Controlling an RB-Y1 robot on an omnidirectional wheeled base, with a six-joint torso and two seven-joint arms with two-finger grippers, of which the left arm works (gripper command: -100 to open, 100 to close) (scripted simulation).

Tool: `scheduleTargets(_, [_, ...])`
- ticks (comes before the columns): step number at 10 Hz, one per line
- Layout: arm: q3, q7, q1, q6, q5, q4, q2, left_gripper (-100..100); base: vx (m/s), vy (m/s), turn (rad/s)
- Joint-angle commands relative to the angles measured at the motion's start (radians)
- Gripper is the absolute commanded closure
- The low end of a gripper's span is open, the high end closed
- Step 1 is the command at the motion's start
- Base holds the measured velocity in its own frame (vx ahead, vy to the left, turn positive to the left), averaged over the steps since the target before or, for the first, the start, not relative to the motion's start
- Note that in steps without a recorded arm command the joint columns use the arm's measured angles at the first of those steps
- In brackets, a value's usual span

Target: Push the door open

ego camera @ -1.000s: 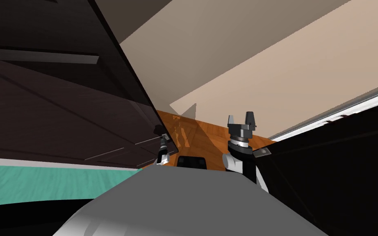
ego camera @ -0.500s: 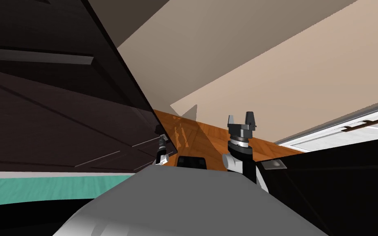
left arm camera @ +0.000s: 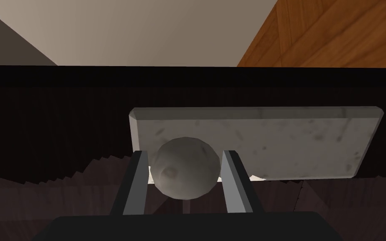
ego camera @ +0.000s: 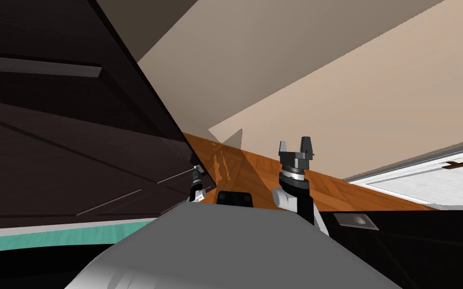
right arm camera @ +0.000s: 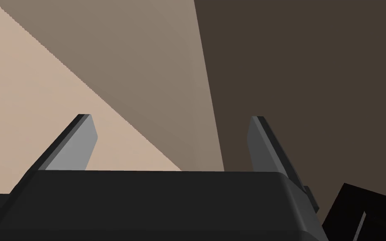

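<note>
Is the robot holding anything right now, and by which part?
The left gripper holds the round grey knob of the dark door, with a finger pressed on each side of the ball. The right gripper is open and holds nothing.

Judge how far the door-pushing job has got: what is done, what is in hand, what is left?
Done: the left gripper has its jaws shut on the grey knob, and the dark door appears partly open, orange floor showing past its edge. In hand: pushing by that knob. Left: swinging the door wider, probably, then letting go. The right gripper stands open and idle.
</note>
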Motion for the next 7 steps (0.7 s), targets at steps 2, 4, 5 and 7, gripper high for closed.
scheduleTargets(2, [0.041,-0.006,-0.001,-0.006,0.022,-0.002,0.007,100,0.251,-0.022,0.072])
scheduleTargets(4, [0.062,-0.013,0.0,-0.008,0.033,-0.002,-0.002,100,0.224,0.024,0.062])
scheduleTargets(5, [0.054,-0.01,-0.002,-0.004,0.03,0.006,-0.001,100,0.094,0.019,0.015])
scheduleTargets(7, [0.082,-0.019,-0.001,-0.009,0.046,0.004,0.012,100,0.184,0.022,0.036])
